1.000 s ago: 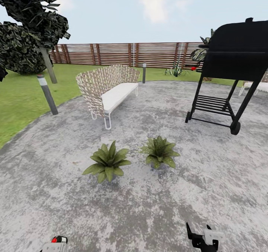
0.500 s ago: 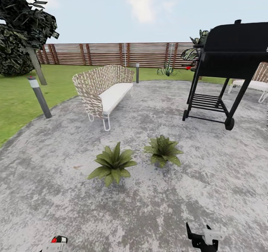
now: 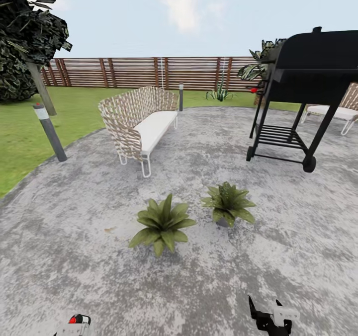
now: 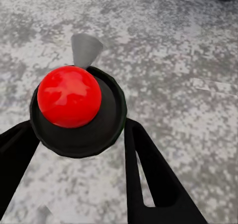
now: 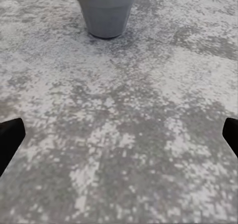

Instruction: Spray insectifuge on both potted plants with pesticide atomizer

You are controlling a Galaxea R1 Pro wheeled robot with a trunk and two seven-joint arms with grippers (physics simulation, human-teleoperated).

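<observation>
Red-capped atomizer (image 4: 74,107) sits between the black fingers (image 4: 148,179) of the left gripper (image 4: 79,149), jaws closed on its body. Seen end-on in the left wrist view: long axis runs along the fingers, red top toward the camera. In the head view its top (image 3: 74,320) shows low at left. Right gripper (image 3: 271,318) low at right, jaws spread wide, nothing held. Two potted plants (image 3: 162,222) (image 3: 228,204) stand side by side, apart, on the paving ahead. Sofa (image 3: 139,125), grill (image 3: 308,77), fence (image 3: 149,72) beyond.
</observation>
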